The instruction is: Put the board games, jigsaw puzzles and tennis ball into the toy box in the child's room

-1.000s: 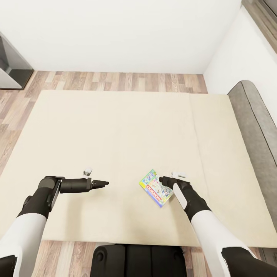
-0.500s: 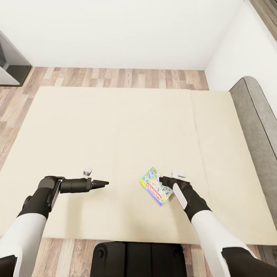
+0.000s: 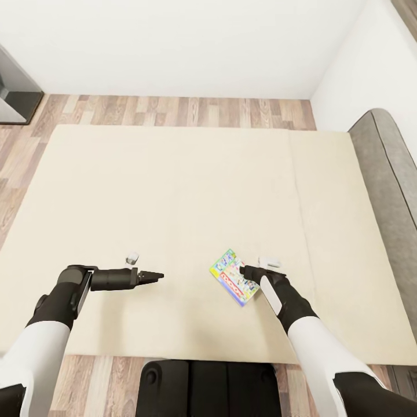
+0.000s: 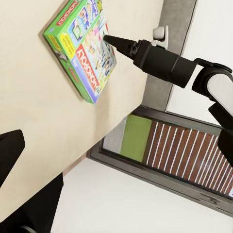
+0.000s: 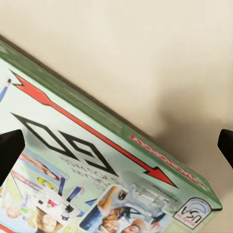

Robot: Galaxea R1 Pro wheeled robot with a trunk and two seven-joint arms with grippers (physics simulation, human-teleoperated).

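Head view, left to right. Dark grey unit at far left edge on the wood-plank floor, beyond the bed's far left corner. Bed with plain beige mattress cover spans most of the view; grey headboard runs along its right edge. White walls behind.

Left gripper hovers above the mattress near the bed's near edge, left of centre, fingers spread wide apart, nothing between them; open and empty. In the left wrist view its own fingers appear as dark shapes at the frame edge, apart from the box.

Board game: flat box, pale blue-white cover with red band and green edge, "MONOPOLY" lettering readable in the left wrist view. It lies flat on the mattress, right of centre, near the bed's near edge, turned diagonal to that edge.

Right gripper sits at the box's right side, tip over or touching the box edge; cannot tell which. Left wrist view shows the right gripper as a tapered dark point over the box cover. Right wrist view: box cover close up, dark fingertip at the frame side, well apart from its partner; jaws look spread, not clamped on the box.
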